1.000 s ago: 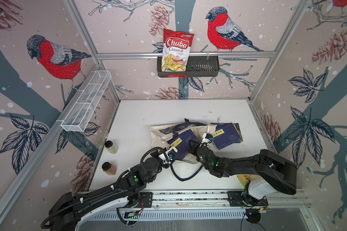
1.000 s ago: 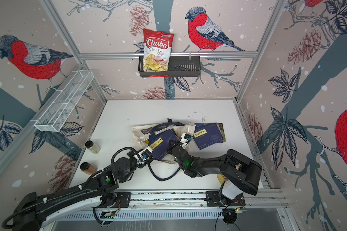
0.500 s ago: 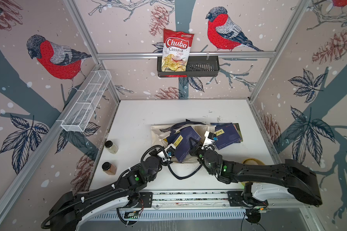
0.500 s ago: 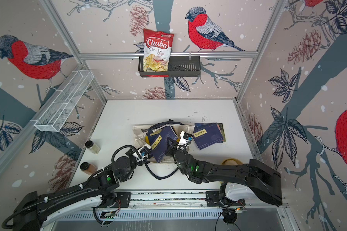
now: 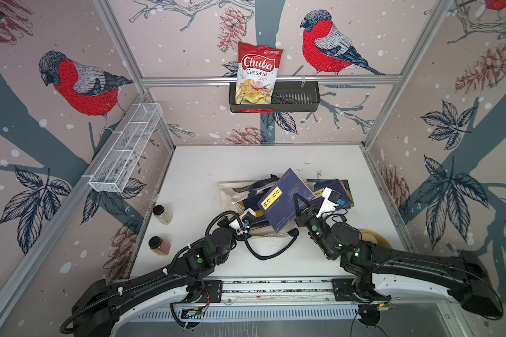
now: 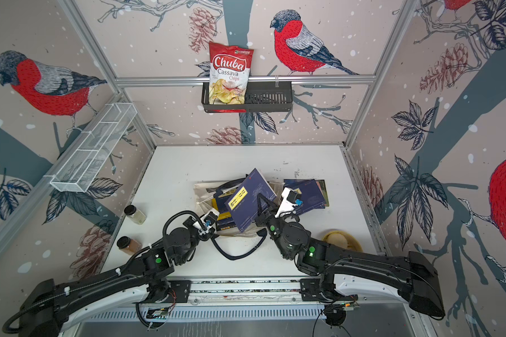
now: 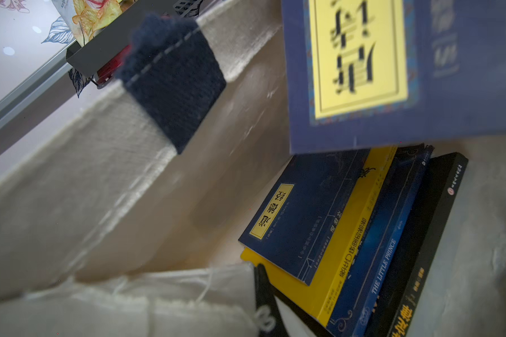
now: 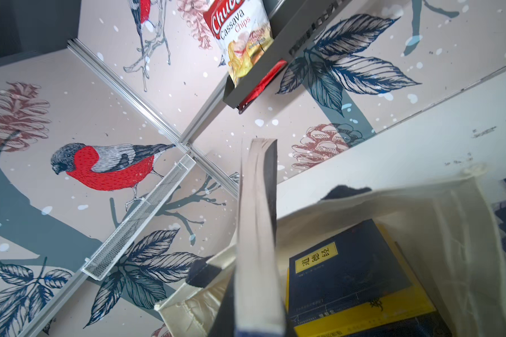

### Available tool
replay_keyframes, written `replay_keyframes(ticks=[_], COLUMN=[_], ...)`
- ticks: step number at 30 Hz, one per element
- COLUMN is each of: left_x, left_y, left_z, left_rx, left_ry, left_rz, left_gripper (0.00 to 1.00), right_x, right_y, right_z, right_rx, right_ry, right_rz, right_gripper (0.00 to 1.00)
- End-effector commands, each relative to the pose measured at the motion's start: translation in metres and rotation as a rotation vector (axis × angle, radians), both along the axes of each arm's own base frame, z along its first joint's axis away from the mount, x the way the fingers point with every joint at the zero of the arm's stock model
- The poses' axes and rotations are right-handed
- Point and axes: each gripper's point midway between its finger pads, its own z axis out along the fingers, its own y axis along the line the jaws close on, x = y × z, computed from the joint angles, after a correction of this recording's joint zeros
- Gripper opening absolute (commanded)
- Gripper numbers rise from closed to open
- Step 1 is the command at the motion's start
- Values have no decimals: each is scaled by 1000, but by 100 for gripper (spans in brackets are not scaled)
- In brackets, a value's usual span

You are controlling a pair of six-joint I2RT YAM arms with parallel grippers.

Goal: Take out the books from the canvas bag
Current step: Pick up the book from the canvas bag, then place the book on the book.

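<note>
Your right gripper (image 5: 300,201) is clamping a book (image 5: 284,192) above the bag (image 5: 227,194), left gripper (image 5: 250,217) pinching its rim; next, carry it right.

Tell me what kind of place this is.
Probably a robot test booth: bird-print panels in an aluminium frame enclose a white table, and the left arm and right arm sit on a front rail.

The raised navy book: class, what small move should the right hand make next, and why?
Probably carry the raised book sideways to the pile of books lying beside the canvas bag, then lower it. The right hand is shut on it, it looks lifted out of the bag's mouth, and the remaining books wait inside.
</note>
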Motion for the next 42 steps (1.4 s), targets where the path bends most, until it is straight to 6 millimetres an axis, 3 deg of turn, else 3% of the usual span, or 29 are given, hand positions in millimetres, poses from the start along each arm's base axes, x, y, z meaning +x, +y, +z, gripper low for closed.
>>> replay_keyframes(ticks=[1, 7, 13, 16, 19, 23, 30, 35, 42], left_x=[3, 3, 3, 3, 2, 2, 2, 2, 2], left_y=[0, -2, -2, -3, -4, -4, -4, -5, -6], left_z=[21, 20, 20, 19, 19, 19, 21, 19, 19], left_rx=[-66, -65, -60, -58, -56, -54, -58, -53, -52], left_ry=[-48, -42, -42, -41, -40, -39, -42, -38, -39], left_rz=[16, 8, 6, 1, -4, -5, -8, -9, -13], left_gripper=[0, 0, 0, 0, 0, 0, 0, 0, 0], right_x=[1, 19, 50, 59, 65, 79, 116, 135, 156], right_y=[-17, -65, -134, -166, -194, -221, -244, -234, -231], right_z=[19, 58, 90, 99, 95, 73, 7, -28, -96], right_rx=[-20, 21, 153, 157, 155, 183, 293, 306, 324], right_ry=[-40, -80, -94, -90, -75, -20, 120, 212, 364], right_rz=[-57, -181, -270, -344, -421, -448, -378, -313, -304], right_gripper=[0, 0, 0, 0, 0, 0, 0, 0, 0])
